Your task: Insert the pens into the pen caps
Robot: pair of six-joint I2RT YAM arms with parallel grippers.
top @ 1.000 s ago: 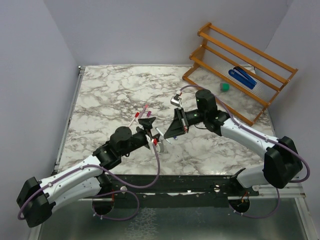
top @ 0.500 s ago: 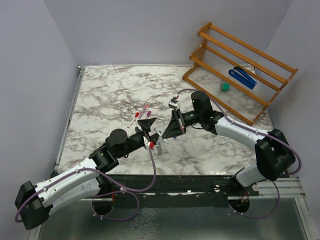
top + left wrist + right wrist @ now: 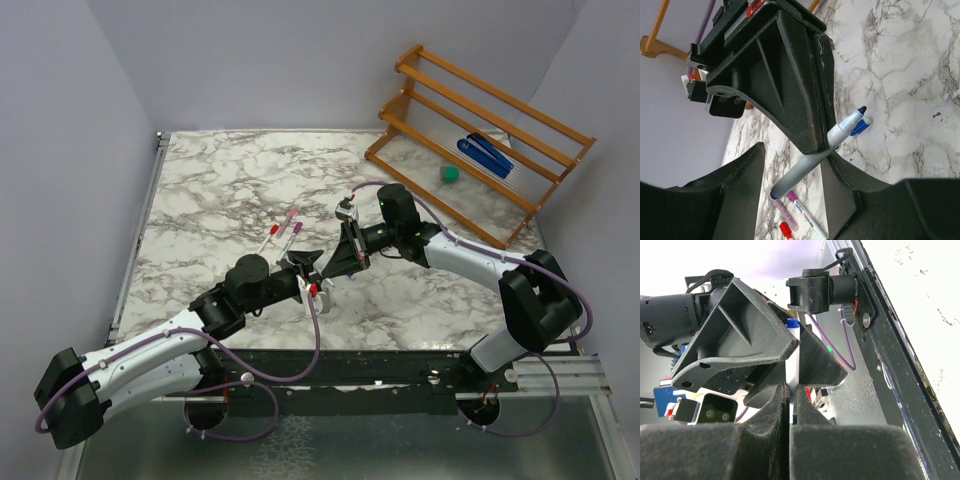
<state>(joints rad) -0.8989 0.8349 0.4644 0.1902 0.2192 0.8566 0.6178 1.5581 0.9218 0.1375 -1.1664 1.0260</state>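
Note:
A grey-white pen (image 3: 807, 167) with a blue end and a dark blue tip is held above the marble table, with my right gripper (image 3: 790, 390) shut on it. That gripper's black fingers (image 3: 800, 95) fill the top of the left wrist view. My left gripper (image 3: 792, 155) is open, and the pen passes between its fingers, close to the right one. In the top view both grippers (image 3: 328, 266) meet mid-table. A small blue cap (image 3: 861, 127) shows just behind the pen's tip. Other pens and caps with pink and red ends (image 3: 283, 230) lie on the table (image 3: 200, 200), also seen as pens (image 3: 792, 222).
A wooden rack (image 3: 480, 130) stands at the back right, with a big blue stapler-like object (image 3: 485, 155) and a small green block (image 3: 450, 174) in it. A black rail (image 3: 400, 365) runs along the table's near edge.
The two grippers have closed in on each other. The right gripper moved down a little with the pen, and the left gripper moved slightly right so its fingers now straddle the pen.

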